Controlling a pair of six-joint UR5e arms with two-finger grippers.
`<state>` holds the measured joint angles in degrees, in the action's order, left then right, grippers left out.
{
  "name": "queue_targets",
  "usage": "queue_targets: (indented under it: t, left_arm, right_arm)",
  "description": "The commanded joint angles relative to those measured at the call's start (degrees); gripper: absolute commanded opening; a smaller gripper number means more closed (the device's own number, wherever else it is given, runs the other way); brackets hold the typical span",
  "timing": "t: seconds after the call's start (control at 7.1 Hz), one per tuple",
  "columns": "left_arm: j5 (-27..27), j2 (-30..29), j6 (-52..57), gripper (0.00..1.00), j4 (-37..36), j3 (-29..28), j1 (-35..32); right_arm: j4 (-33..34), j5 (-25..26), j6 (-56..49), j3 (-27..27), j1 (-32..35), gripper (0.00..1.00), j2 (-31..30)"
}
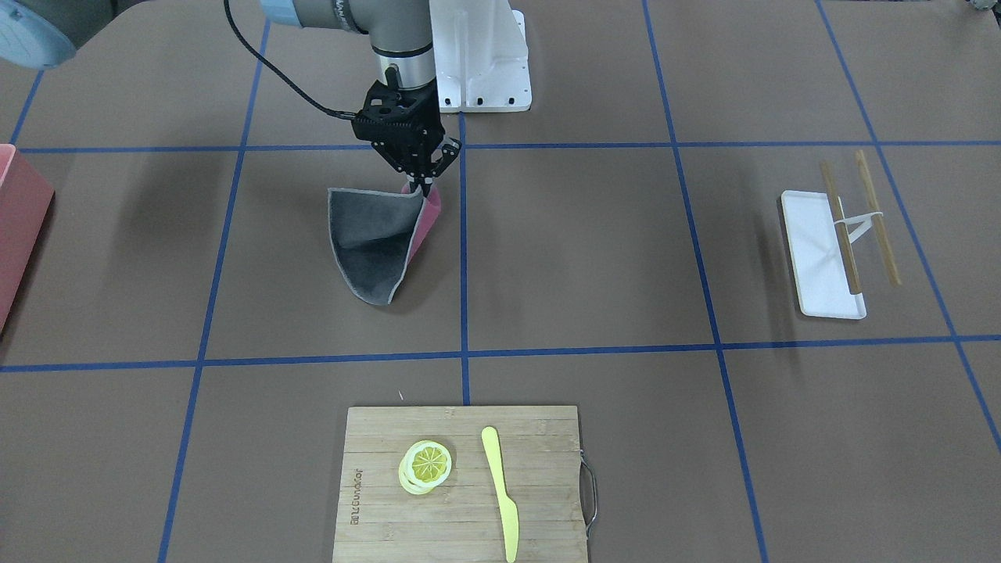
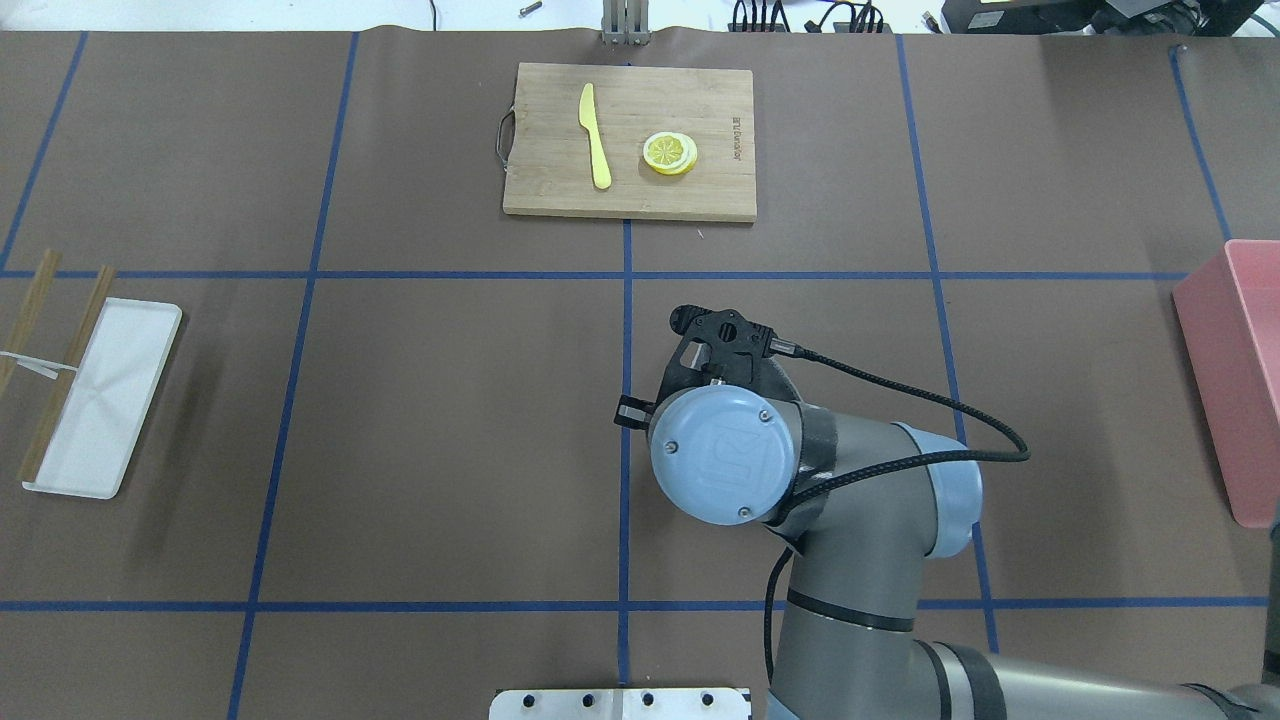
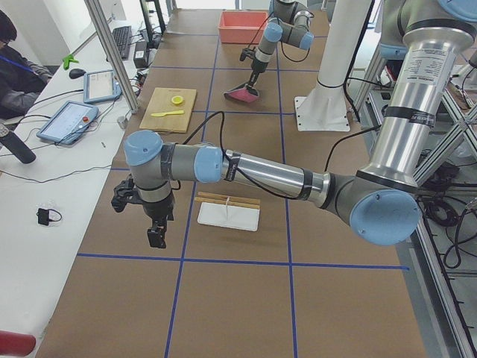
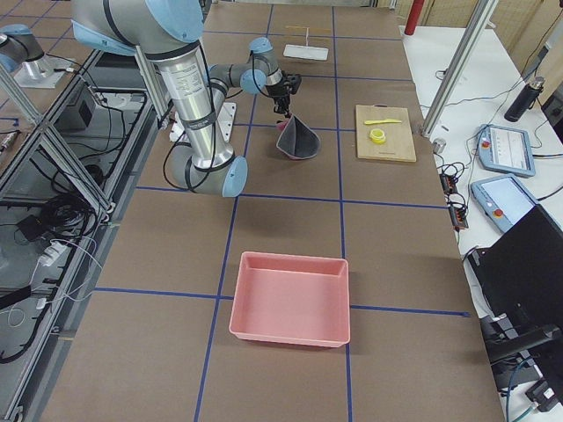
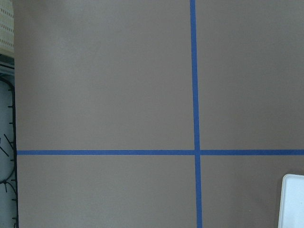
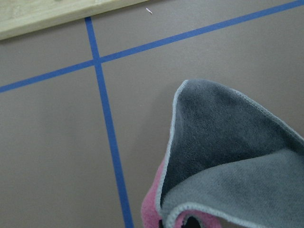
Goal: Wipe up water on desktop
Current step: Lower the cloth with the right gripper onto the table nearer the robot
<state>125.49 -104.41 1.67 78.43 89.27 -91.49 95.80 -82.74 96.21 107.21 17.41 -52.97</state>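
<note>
Pinching the cloth by a corner, the right gripper hangs it, low edge seemingly on the desktop. No water visible, so wipe progress is unclear. Left gripper state: open.

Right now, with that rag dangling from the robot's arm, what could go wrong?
The right fingers pinch the cloth near one corner only, so it might slip out or drag bunched up rather than flat. I can see no wet patch on the desktop, so a wipe may miss the water. A long sweep toward the cutting board could nudge it.
</note>
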Motion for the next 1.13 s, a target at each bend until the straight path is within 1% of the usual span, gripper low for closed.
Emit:
queue_targets:
  t: [0.0, 0.14, 0.28, 0.42, 0.7, 0.99]
  left_arm:
    - [0.01, 0.09, 0.0, 0.99, -0.12, -0.06, 0.0]
    - [0.1, 0.26, 0.0, 0.99, -0.21, -0.06, 0.0]
    - [0.1, 0.26, -0.09, 0.99, -0.38, -0.06, 0.09]
    - [0.28, 0.87, -0.26, 0.99, -0.38, -0.32, 0.26]
    - [7.01, 3.5, -0.26, 0.99, -0.12, -0.5, 0.17]
    - [7.84, 4.92, -0.17, 0.99, 0.4, -0.32, 0.17]
  right_arm:
    - [0.09, 0.92, -0.37, 1.92, -0.54, 0.0, -3.16]
    - [0.61, 0.65, -6.93, 6.73, 0.07, 0.0, -7.89]
    - [0.62, -1.7, -11.35, 11.74, 0.25, 0.0, -14.73]
    - [0.44, -2.51, -15.74, 15.01, 0.69, 0.0, -19.84]
    - [0.09, -3.48, -21.04, 22.3, 1.83, 0.0, -30.48]
    - [-0.78, -3.74, -26.58, 26.89, 4.11, 0.0, -40.33]
